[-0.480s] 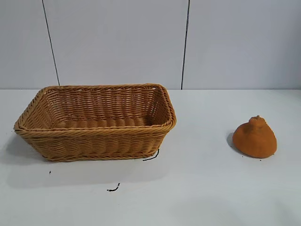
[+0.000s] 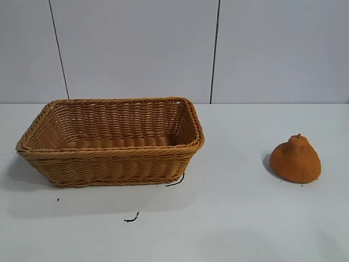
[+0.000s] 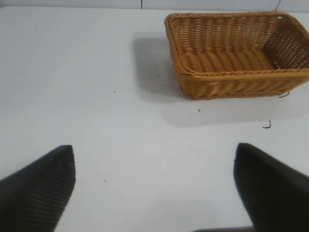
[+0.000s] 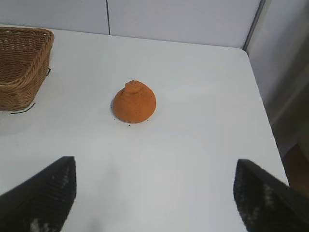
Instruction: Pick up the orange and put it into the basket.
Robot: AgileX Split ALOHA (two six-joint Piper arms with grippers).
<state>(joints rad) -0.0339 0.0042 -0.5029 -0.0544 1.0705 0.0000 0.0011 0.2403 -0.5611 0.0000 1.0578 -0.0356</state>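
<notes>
The orange (image 2: 295,160) sits on the white table at the right, knobbly stem end up; it also shows in the right wrist view (image 4: 134,102). The wicker basket (image 2: 112,154) stands at the left, empty; it also shows in the left wrist view (image 3: 231,77) and partly in the right wrist view (image 4: 19,72). My right gripper (image 4: 154,166) is open and empty, well short of the orange. My left gripper (image 3: 154,154) is open and empty, over bare table away from the basket. Neither gripper shows in the exterior view.
Small black marks (image 2: 131,219) lie on the table in front of the basket. The table's right edge (image 4: 263,116) runs well to the right of the orange, with a wall panel behind it.
</notes>
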